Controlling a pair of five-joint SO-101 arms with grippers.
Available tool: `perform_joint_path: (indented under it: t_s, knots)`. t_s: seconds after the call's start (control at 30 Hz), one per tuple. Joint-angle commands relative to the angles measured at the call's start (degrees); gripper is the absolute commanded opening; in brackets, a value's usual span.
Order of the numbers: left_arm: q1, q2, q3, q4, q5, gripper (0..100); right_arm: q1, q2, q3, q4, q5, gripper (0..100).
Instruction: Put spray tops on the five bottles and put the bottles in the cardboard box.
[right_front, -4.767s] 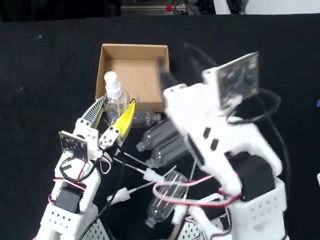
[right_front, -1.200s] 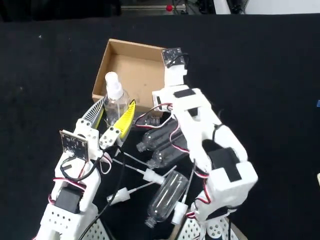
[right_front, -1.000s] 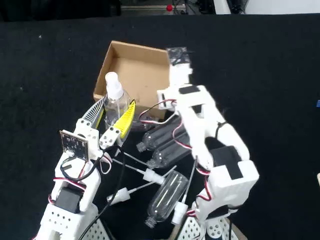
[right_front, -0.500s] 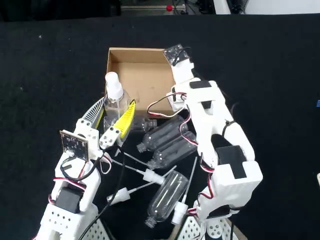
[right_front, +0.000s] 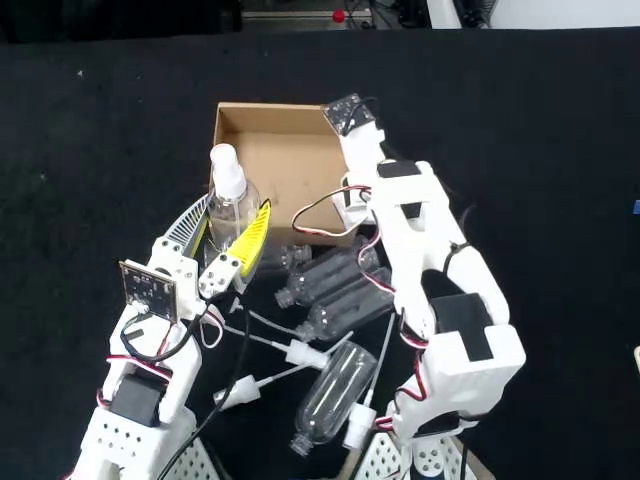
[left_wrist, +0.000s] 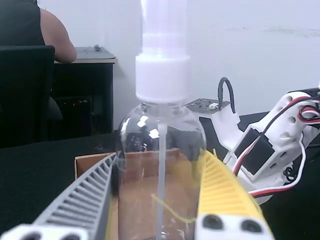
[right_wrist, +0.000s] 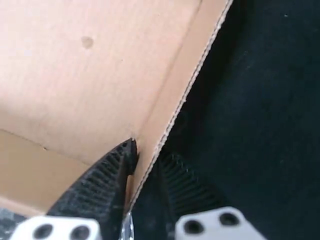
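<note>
A clear plastic bottle (right_front: 232, 203) is held upright, its long axis vertical and its white spray top (right_front: 225, 164) pointing straight up. It is pinched around the body by the left gripper (right_front: 234, 222), between a grey finger (left_wrist: 82, 197) and a yellow one (left_wrist: 220, 182). A thin white tube can be seen running down inside the bottle. The bottle is placed at the near left corner of the cardboard box (right_front: 270, 106), on the side toward the arms.

The box's right wall (right_wrist: 167, 112) is clamped by the right gripper (right_wrist: 148, 152), with one black finger inside the box and the other outside it.

Four uncapped bottles are seen lying on their sides on the black table (right_front: 560, 220). Two (right_front: 325, 275) (right_front: 348, 305) lie side by side with their necks toward the left arm. A third (right_front: 335, 388) lies nearer the arm bases. Loose spray tops (right_front: 300, 352) (right_front: 230, 396) with long tubes are scattered between them.
</note>
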Motion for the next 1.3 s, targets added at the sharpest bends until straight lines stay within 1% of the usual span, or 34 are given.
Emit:
perform_joint_path:
  t_s: [0.0,0.37,0.63,0.77,1.17,1.27]
  knots:
    - [0.0,-0.6,1.3,0.0,0.0,13,-2.3,-3.9,-1.4,1.1,3.4,1.1]
    - [0.0,-0.6,1.3,0.0,0.0,13,-2.7,-4.4,-0.1,1.2,4.7,1.1]
    - [0.0,-0.6,1.3,0.0,0.0,13,-2.8,-4.4,0.0,2.5,4.0,1.1]
    - [0.0,-0.6,1.3,-0.4,0.0,13,-2.8,-4.4,0.0,2.4,2.3,1.1]
    - [-0.1,-0.6,1.3,-0.3,0.0,13,-2.8,-5.5,1.7,2.7,2.6,1.1]
    - [-2.7,-0.6,1.3,-0.4,0.0,13,-2.8,-8.9,3.9,2.0,2.8,1.1]
